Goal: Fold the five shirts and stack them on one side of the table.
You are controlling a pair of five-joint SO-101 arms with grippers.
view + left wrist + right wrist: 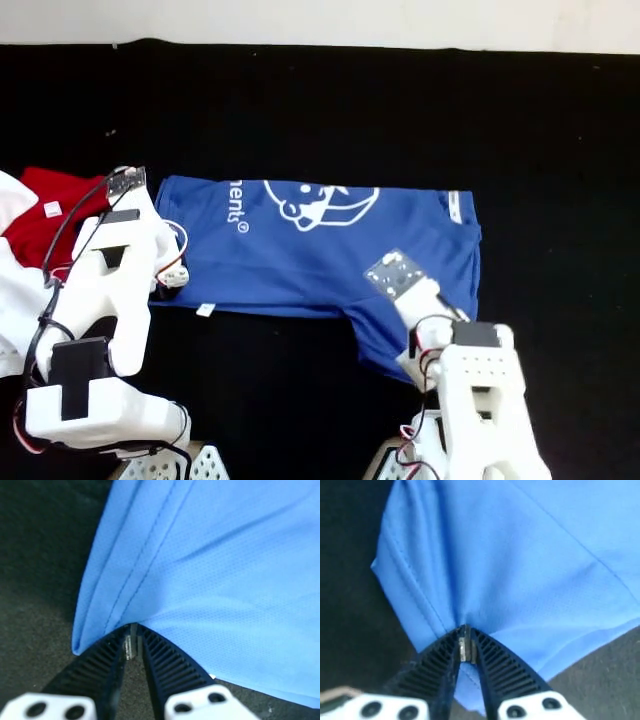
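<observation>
A blue shirt [320,250] with a white print lies spread on the black table [400,110], folded lengthwise. At its left hem the left gripper [132,630] is shut on the blue shirt [225,570], pinching the stitched edge. The left arm [110,280] stands over that end. The right gripper [465,632] is shut on the blue shirt [520,560] near a sleeve edge. In the high view the right arm [440,330] sits over the shirt's lower right part.
A red shirt [50,215] and a white garment [15,290] lie in a heap at the table's left edge, behind the left arm. Bare black tabletop stretches along the far side and to the right of the blue shirt.
</observation>
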